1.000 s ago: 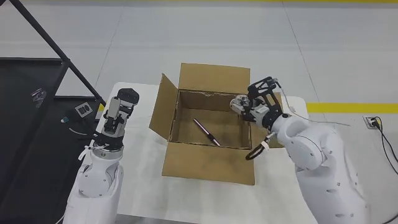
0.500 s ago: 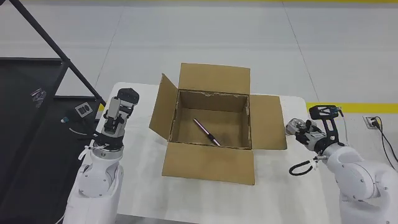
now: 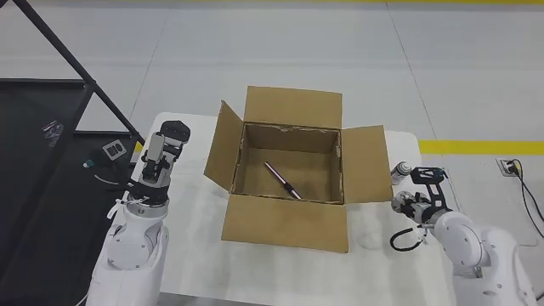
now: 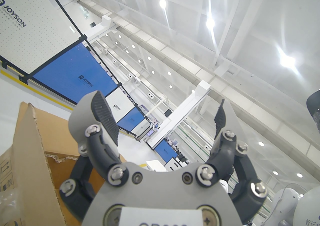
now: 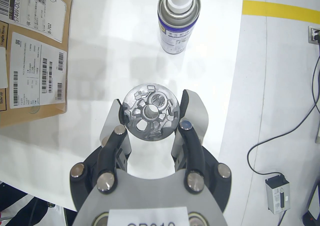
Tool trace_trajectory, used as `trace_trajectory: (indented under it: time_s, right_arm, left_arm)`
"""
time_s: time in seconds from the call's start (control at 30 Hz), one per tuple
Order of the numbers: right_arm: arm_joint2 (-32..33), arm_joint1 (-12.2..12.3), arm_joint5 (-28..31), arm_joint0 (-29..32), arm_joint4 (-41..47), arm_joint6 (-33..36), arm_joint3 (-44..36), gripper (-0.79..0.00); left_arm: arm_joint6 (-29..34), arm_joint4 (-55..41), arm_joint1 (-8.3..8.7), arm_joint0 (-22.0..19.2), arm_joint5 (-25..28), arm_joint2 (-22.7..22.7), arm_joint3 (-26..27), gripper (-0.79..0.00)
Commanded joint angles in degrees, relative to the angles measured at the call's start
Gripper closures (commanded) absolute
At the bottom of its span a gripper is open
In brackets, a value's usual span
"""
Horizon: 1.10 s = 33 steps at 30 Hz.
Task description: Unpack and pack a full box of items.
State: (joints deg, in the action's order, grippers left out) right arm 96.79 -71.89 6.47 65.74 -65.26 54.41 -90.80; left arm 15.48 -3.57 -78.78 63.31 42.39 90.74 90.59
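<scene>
top view: the cardboard box is sitting open on the counter with a thin pen-like stick lying inside. the right pincer is hanging beyond the box's right flap, near the spray can. the left pincer is sitting on the box's other side.

left wrist view: the left pincer is pointing at the ceiling, spread wide and holding nothing, so no trouble there.

right wrist view: the right pincer is clamping a metal disc by its rim over the counter. my guess is that two pads on a round metal rim are asking for a slip. the counter's edge is close, so a tilted release could send the disc rolling off. pushing forward could knock over the upright spray can.
</scene>
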Motion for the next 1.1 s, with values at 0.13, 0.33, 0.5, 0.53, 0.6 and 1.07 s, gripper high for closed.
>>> trace_trajectory:
  time_s: [0.13,0.33,0.5,0.53,0.6,1.07]
  right_arm:
    - [-1.63,0.25,1.41,-1.55,-0.5,-2.05,4.79,-0.077]
    - [-3.26,0.44,1.64,-3.53,-1.35,-4.04,8.43,-0.385]
    - [-3.81,0.65,1.46,-4.56,-1.4,-4.33,9.39,-0.603]
    - [-3.83,0.71,1.48,-4.69,-1.36,-4.29,9.33,-0.65]
    - [-3.78,0.86,1.45,-4.85,-1.62,-4.08,9.1,-0.68]
    - [-7.44,1.01,-3.43,-8.39,-8.17,-25.18,-17.39,-0.785]
  left_arm:
    - [0.0,0.0,0.0,0.0,0.0,0.0,0.0,-0.785]
    - [0.0,0.0,0.0,0.0,0.0,0.0,0.0,-0.785]
    - [0.0,0.0,0.0,0.0,0.0,0.0,0.0,-0.785]
    - [0.0,0.0,0.0,0.0,0.0,0.0,0.0,-0.785]
    - [0.0,0.0,0.0,0.0,0.0,0.0,0.0,-0.785]
    - [0.0,0.0,0.0,0.0,0.0,0.0,0.0,-0.785]
